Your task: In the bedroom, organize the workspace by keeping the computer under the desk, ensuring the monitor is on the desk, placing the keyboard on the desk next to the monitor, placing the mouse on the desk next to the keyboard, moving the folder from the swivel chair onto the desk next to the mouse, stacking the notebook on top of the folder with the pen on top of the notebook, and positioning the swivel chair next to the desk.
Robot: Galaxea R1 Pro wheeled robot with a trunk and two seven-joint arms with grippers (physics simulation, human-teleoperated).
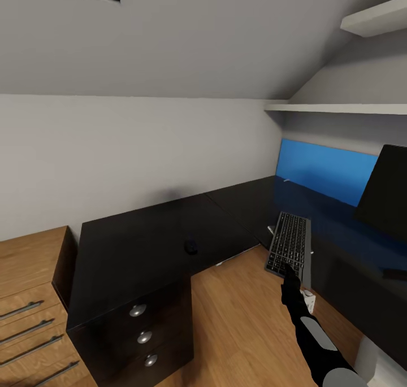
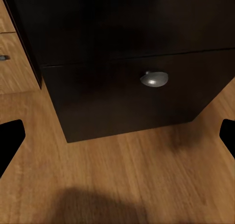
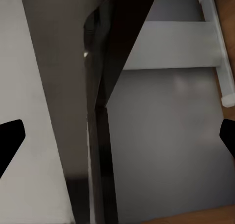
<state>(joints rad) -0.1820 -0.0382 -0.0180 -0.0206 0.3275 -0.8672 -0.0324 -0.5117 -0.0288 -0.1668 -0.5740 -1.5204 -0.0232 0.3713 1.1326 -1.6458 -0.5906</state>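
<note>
The black L-shaped desk [image 1: 141, 234] wraps the corner, its three-drawer unit [image 1: 144, 336] at the near left. A small dark mouse [image 1: 191, 246] lies on its top. The silver-grey keyboard [image 1: 289, 246] lies slanted over the desk's inner edge, beside the black monitor [image 1: 390, 195] at the right. My right gripper [image 1: 290, 272] reaches up to the keyboard's near end. In the right wrist view that gripper [image 3: 117, 136] is open, with a thin dark edge running between its fingers. My left gripper [image 2: 117, 140] hangs open over the floor, facing a drawer knob [image 2: 154, 79]. Swivel chair, folder, notebook, pen and computer are out of view.
A light wooden low cabinet [image 1: 28, 296] stands against the desk's left end. A blue panel [image 1: 328, 169] leans on the wall behind the monitor, and white shelves [image 1: 339, 109] hang above. A white support [image 1: 308, 301] sits under the desk edge. Wooden floor [image 1: 243, 319] lies inside the L.
</note>
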